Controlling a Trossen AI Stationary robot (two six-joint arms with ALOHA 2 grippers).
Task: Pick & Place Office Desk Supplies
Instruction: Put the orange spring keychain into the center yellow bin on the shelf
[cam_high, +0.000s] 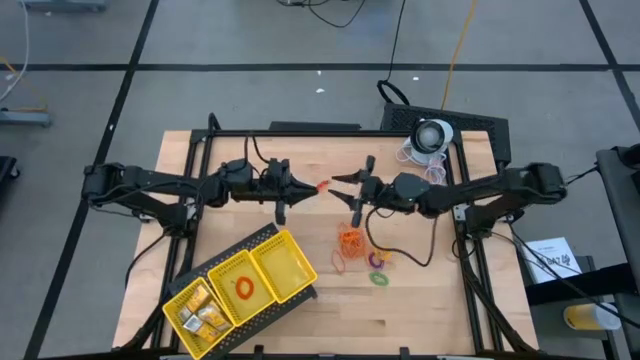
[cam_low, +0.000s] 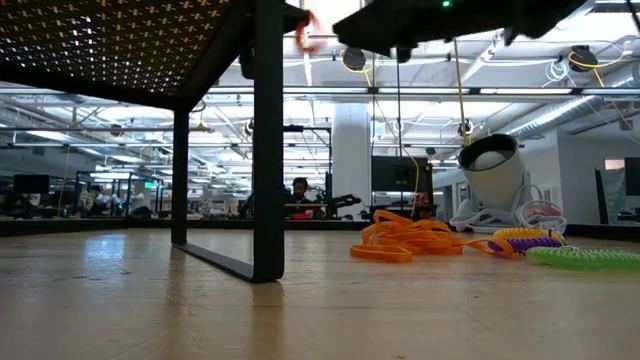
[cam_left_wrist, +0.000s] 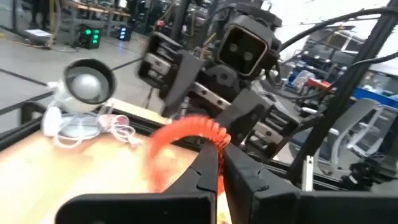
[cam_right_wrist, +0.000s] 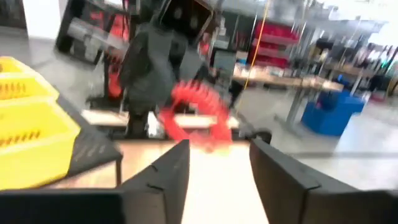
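Passing a red coil ring (cam_left_wrist: 186, 134) hand to hand above the worktop (cam_high: 420, 320), with most supplies still unsorted.
Left hand (cam_high: 312, 187) is pressed together on the ring; right hand (cam_high: 335, 180) stands spread just beside it. Yellow tray (cam_high: 292, 285): gold blocks (cam_high: 200, 312) in one compartment, an orange ring (cam_high: 243, 288) in the middle, the third bare. Orange bands (cam_high: 350, 240) and coil rings (cam_high: 378, 270) remain loose.

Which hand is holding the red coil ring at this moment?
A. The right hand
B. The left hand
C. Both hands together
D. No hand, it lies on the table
B: the left hand is shut on the red ring in the air, while the right hand stands open with its fingers apart from the ring.
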